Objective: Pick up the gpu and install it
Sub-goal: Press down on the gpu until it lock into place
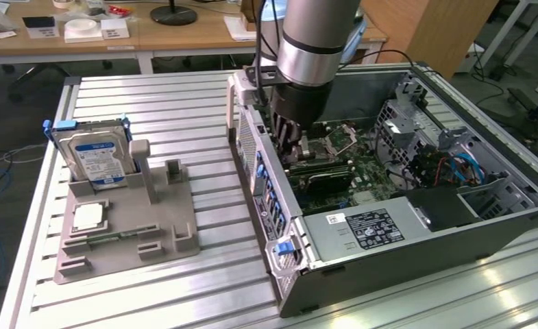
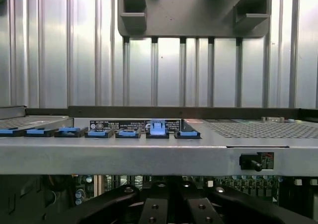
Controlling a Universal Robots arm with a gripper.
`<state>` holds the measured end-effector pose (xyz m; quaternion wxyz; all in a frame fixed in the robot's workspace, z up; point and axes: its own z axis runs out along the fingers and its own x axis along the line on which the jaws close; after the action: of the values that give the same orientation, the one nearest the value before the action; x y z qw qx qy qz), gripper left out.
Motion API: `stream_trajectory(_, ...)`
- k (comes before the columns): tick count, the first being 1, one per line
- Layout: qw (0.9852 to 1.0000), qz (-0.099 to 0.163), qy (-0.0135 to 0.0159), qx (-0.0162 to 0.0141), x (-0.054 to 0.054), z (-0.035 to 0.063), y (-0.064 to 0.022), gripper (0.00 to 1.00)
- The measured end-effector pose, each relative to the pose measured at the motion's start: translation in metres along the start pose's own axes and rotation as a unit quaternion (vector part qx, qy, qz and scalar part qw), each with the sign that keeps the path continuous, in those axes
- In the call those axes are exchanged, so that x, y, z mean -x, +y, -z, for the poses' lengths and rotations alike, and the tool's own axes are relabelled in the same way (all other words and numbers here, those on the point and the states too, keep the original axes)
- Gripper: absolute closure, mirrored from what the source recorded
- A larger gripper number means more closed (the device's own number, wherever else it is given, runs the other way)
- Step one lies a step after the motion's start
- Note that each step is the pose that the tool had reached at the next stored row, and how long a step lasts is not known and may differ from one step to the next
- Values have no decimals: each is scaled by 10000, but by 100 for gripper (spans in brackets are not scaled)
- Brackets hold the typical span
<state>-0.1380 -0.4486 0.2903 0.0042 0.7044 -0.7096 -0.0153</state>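
Computer case (image 1: 415, 264) lies open on its side so the gripper (image 1: 296, 152) can reach down into it; fingers closed, any hold hidden. Grey fixture (image 1: 127, 226) sits well off beside it, propping the hard drive (image 1: 99, 157) upright. The gpu (image 1: 323, 179) seems just beneath the fingertips, at the motherboard

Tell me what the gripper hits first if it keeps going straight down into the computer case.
Most likely the graphics card lying on the green motherboard right under the gripper; depth is hard to judge, so it may already touch.
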Motion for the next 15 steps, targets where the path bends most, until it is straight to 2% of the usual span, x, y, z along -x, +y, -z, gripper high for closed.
stream_trajectory(3, 10000, 1, 1, 21, 0, -16, -8, 89)
stream_trajectory(7, 10000, -1, 6, 26, -17, -19, -22, 89)
stream_trajectory(15, 10000, -8, 16, 59, -155, -16, -60, 89)
